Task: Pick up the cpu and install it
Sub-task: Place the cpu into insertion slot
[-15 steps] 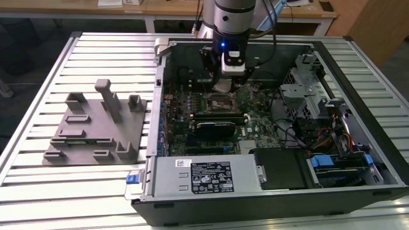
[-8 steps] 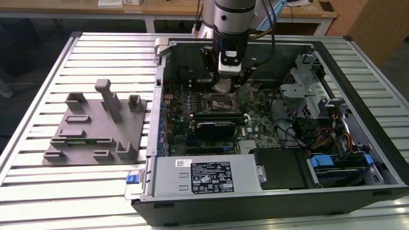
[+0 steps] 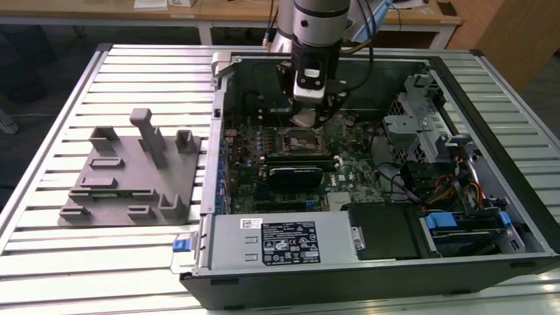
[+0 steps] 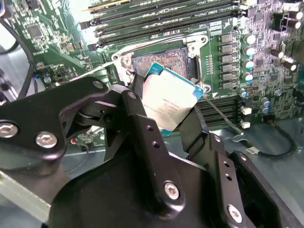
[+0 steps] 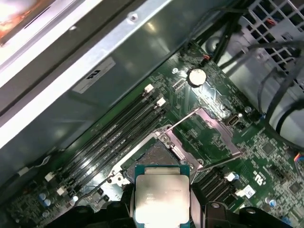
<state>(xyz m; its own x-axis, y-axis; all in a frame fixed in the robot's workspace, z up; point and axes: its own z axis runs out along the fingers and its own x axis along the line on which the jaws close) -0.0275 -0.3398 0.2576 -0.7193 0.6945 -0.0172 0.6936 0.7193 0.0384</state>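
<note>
The cpu (image 4: 167, 101) (image 5: 161, 195), a flat square chip with a silver top and teal rim, is held tilted between my black fingers (image 4: 142, 123). My gripper (image 4: 164, 114) is shut on its two side edges. It hangs just above the motherboard's dark open socket (image 4: 164, 59) (image 5: 159, 154), whose metal frame is swung open. In the exterior view my gripper (image 3: 308, 118) reaches down inside the open computer case, right over the socket (image 3: 302, 138).
Long black memory slots (image 4: 161, 16) (image 5: 114, 137) run beside the socket. The case walls (image 3: 219, 79), drive cage (image 3: 424, 125), cables (image 3: 446, 187) and power supply (image 3: 280, 239) surround the board. A grey fixture block (image 3: 131, 174) sits on the slatted table at the exterior view's left.
</note>
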